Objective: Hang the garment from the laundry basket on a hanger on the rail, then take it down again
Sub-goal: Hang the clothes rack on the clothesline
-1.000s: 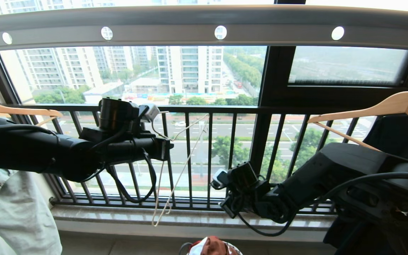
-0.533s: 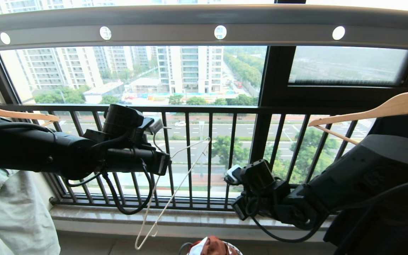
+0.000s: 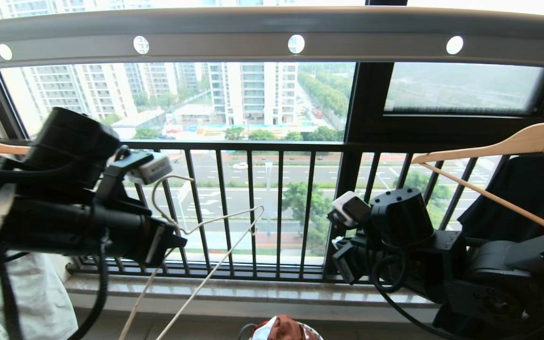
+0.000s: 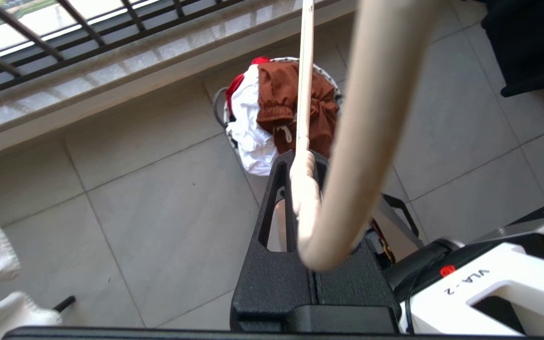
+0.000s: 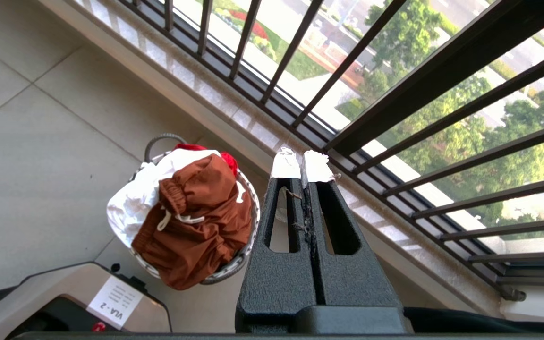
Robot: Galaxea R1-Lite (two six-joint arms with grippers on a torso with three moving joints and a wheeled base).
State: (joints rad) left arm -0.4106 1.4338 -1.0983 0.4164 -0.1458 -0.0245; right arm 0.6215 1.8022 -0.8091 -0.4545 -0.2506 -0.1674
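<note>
The shorts (image 5: 196, 222) were seen heaped at the top of the basket (image 5: 246, 252), over a white cloth (image 5: 132, 200), on the tiled floor just inside the sill (image 3: 253, 295); only a scrap of them showed at the bottom edge of the head view. The hanger (image 3: 215, 222) was held off the rail (image 3: 272, 35), clamped at its neck by the closed jaws of the left gripper (image 4: 302, 189), with its wire frame slanting down toward the floor. The right gripper (image 5: 302, 167) was held above and beside the basket, its jaws shut on nothing. A risk was judged in that slanting wire: were the left arm lowered or swung, the free end could be caught in the railing (image 3: 279, 208) or snagged on the basket's rim, and the thin neck could be twisted in the grip. The shorts could not be taken until the shut right jaws were opened, and the white cloth might be dragged up with them. Open room was seen over the tiles on the near side of the basket; the sill and railing closed the far side, wooden hangers (image 3: 503, 141) and dark clothing crowded the right, and a pale garment (image 3: 26, 293) hung at the left.
</note>
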